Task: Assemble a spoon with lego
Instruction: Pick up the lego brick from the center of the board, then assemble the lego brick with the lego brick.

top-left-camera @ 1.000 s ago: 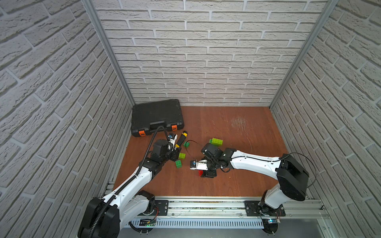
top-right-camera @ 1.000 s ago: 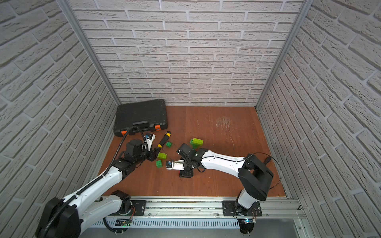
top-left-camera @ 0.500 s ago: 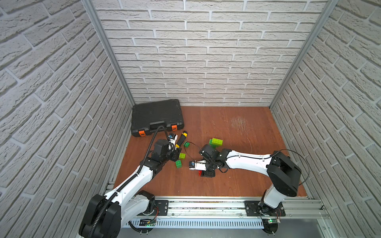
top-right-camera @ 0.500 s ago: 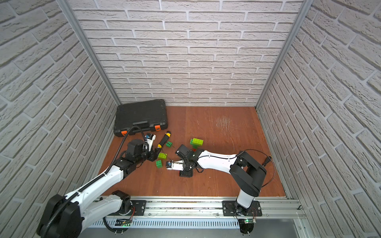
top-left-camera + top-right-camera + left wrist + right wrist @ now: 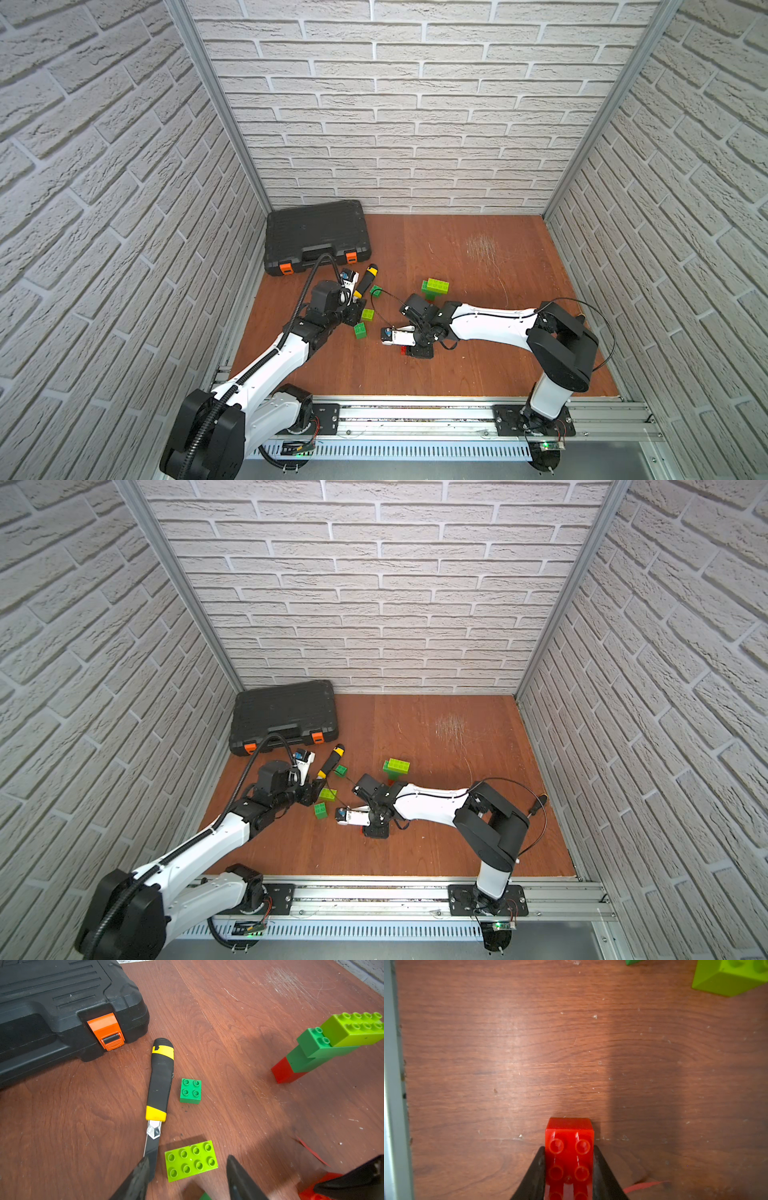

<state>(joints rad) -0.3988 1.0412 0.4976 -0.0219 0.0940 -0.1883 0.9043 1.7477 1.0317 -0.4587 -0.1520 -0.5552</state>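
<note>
Right wrist — red brick [image 5: 569, 1159] cut off | right pincer [image 5: 569, 1148] clamps it

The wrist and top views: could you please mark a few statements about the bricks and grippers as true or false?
1. The right gripper is shut on a red brick. True.
2. The left gripper grips the lime brick. False: its jaws stand open, clear of the brick, which lies flat on the table.
3. The utility knife lies beside a small green brick. True.
4. The black case stands open. False: it is shut, latches down.
5. The brick stack has red on top. False: lime is on top, red at the bottom.
</note>
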